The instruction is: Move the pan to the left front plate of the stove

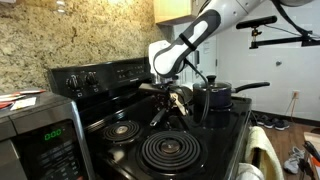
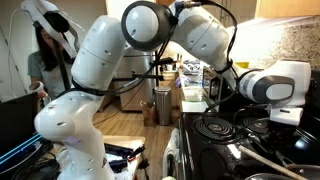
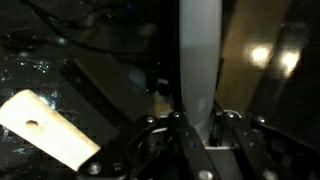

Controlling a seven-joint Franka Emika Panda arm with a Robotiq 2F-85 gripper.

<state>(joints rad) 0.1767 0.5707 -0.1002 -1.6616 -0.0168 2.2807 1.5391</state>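
Observation:
The dark shallow pan [image 1: 163, 112] sits at the middle of the stove, with a wooden slotted spatula [image 1: 178, 99] lying in it. My gripper [image 1: 170, 92] is right above it. In the wrist view the fingers [image 3: 198, 128] are closed on a long strip that looks grey with glare, the pan's handle [image 3: 198, 50]. The spatula's pale end [image 3: 45, 130] is at the lower left. The large spiral coil burner [image 1: 170, 151] lies in front of the pan, bare. In an exterior view the gripper [image 2: 286, 117] hangs over the cooktop beside a coil burner [image 2: 214, 127].
A lidded dark saucepan [image 1: 215, 95] with its handle pointing right stands just beside the pan. A smaller coil burner [image 1: 122, 128] is nearer the microwave [image 1: 35, 130]. The stove's control panel [image 1: 100, 75] rises at the back against the stone wall.

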